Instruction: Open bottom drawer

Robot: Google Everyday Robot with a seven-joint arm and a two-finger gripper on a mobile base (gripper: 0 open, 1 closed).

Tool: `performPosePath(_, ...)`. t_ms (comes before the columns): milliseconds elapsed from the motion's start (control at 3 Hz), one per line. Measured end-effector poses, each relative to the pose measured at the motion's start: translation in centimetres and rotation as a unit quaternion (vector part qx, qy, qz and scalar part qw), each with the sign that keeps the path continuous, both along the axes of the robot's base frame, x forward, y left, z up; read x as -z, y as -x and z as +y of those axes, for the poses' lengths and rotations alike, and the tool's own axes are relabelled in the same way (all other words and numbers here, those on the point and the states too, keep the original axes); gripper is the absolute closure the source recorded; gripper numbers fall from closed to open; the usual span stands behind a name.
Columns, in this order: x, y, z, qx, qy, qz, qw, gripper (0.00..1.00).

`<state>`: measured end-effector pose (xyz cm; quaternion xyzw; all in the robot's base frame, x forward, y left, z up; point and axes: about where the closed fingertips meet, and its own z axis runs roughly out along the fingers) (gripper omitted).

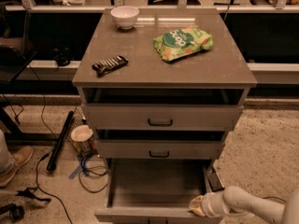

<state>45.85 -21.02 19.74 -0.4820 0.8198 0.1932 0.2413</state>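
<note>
I have the tool [198, 205] low at the right of the view, on the end of the pale arm [247, 203]. It sits at the right front corner of the bottom drawer [154, 188], against the top edge of the front panel. The tool is shut, but I cannot tell whether it has hold of the panel.

The bottom drawer stands pulled well out from the cabinet. Its front panel is cut by the lower edge of the view. Inside I see only its plain grey floor and side walls.

The middle drawer [159, 149] and the top drawer [160, 117] each have a black bar handle. Each also has a dark gap above its front, too dark for me to tell what they hold.

On the bench [140, 73] a white bowl [124, 17] stands near the back left, and from this angle I cannot tell its contents. A green snack bag [182, 43] lies towards the right. A dark wrapped bar [110, 64] lies near the left edge, well apart from both.

On the floor to the left of the cabinet a paper cup [82, 136] stands upright with a pale inside. A black rod [60, 141] lies just beside it, and loose cables [91, 169] lie below.
</note>
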Motion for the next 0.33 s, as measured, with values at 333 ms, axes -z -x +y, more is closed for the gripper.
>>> performPosePath(333, -4.55, 0.35, -0.14, -0.024, -0.007, -0.042, 0.9988, 1.0)
